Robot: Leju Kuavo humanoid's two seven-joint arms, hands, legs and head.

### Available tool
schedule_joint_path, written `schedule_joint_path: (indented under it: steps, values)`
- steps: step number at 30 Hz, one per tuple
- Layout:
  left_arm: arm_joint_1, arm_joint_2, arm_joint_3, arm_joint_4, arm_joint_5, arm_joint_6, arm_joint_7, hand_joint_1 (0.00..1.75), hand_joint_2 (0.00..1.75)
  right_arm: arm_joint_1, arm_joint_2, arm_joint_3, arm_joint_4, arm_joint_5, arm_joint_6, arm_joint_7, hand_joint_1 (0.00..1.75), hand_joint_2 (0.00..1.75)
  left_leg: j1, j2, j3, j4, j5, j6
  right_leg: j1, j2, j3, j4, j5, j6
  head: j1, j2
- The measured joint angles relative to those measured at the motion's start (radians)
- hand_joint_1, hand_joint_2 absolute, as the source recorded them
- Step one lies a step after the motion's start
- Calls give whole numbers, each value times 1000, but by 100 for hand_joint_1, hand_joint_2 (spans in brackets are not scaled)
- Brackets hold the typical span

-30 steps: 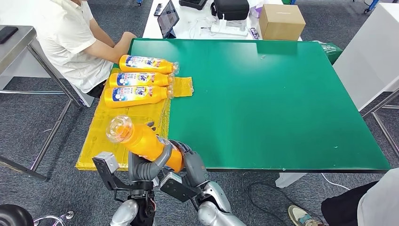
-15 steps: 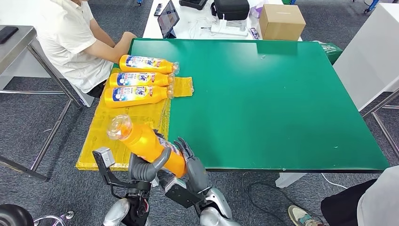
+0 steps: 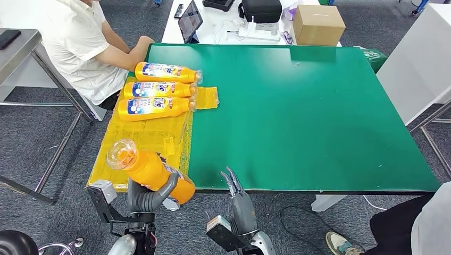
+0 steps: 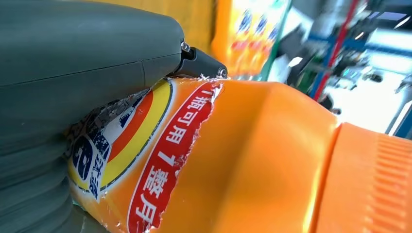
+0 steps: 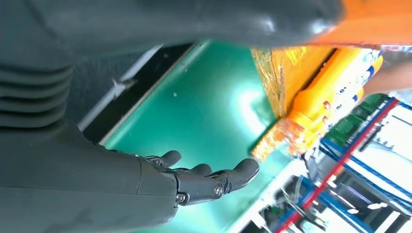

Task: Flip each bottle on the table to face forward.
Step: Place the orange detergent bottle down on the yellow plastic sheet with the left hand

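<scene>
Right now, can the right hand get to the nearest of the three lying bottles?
Probably yes. The right hand is open and empty at the table's near edge. Bare green mat and yellow sheet lie between it and that bottle, though it's a long diagonal reach.

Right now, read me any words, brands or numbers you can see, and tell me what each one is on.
"瓶可用1整月": red band on the label of the held bottle, gripped by the left robot hand.
Blue label lettering on the three lying bottles: too small to read.
Cardboard box and tablet: no legible text.
</scene>
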Motion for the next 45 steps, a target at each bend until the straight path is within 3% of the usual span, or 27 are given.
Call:
schedule_joint_path:
  steps: [7,9,12,15,19,25,33,34,35,37,38,39,45]
  values:
    - [-32,-20,78,2,-113,180,-40,175,175,29,20,-137,2,-141,-10,-33,0,0,0,0,0,0,0,0,0,0,0,0,0,0,0,0]
    - [-52,-29,94,15,-209,234,-70,175,175,31,26,-151,9,-166,-9,-44,0,0,0,0,0,0,0,0,0,0,0,0,0,0,0,0]
    - [-97,-51,139,72,-611,286,-56,175,175,27,34,-155,26,-182,-1,-57,0,0,0,-2,0,0,0,0,0,-1,1,0,0,0,0,0]
    - [-175,-61,192,212,-1063,293,64,175,175,8,49,-159,49,-200,24,-77,0,0,0,-2,1,0,1,0,0,-2,1,0,1,0,0,0]
    - [-320,-46,210,498,-1356,293,224,175,175,-19,66,-163,74,-210,73,-95,0,0,0,-2,1,0,4,0,0,-2,1,0,2,-1,0,0]
    - [-518,-19,194,841,-1476,216,351,175,175,-42,83,-165,103,-210,115,-104,0,0,0,-3,0,0,5,-1,0,-2,1,1,3,-2,0,0]
    - [-688,1,148,1064,-1543,56,470,175,175,-63,96,-168,143,-208,138,-107,0,0,0,-3,1,0,5,-1,0,-2,2,1,3,-2,0,0]
    - [-700,2,144,1078,-1545,44,476,167,175,-65,97,-168,147,-208,138,-107,0,0,0,-3,1,0,5,-1,0,-2,3,1,3,-2,0,0]
    - [-710,2,141,1091,-1547,32,481,142,175,-66,97,-169,151,-208,138,-107,0,0,0,-3,1,0,5,-1,0,-2,3,1,3,-2,0,0]
    - [-726,2,135,1111,-1550,-1,489,66,175,-68,98,-170,157,-208,137,-107,0,0,0,-3,2,0,5,-1,0,-2,3,1,3,-2,0,0]
    - [-734,2,133,1119,-1549,-28,492,36,175,-68,98,-172,161,-208,137,-107,0,0,0,-3,2,0,5,-1,0,-2,4,1,3,-2,0,0]
    - [-742,1,133,1125,-1547,-60,493,23,175,-69,99,-174,165,-208,136,-107,0,0,0,-3,3,0,5,0,0,-2,4,1,3,-2,0,0]
    - [-783,-1,132,1148,-1518,-206,472,0,175,-69,101,-190,183,-208,136,-108,0,0,0,-3,5,0,5,0,0,-3,6,1,3,-2,0,0]
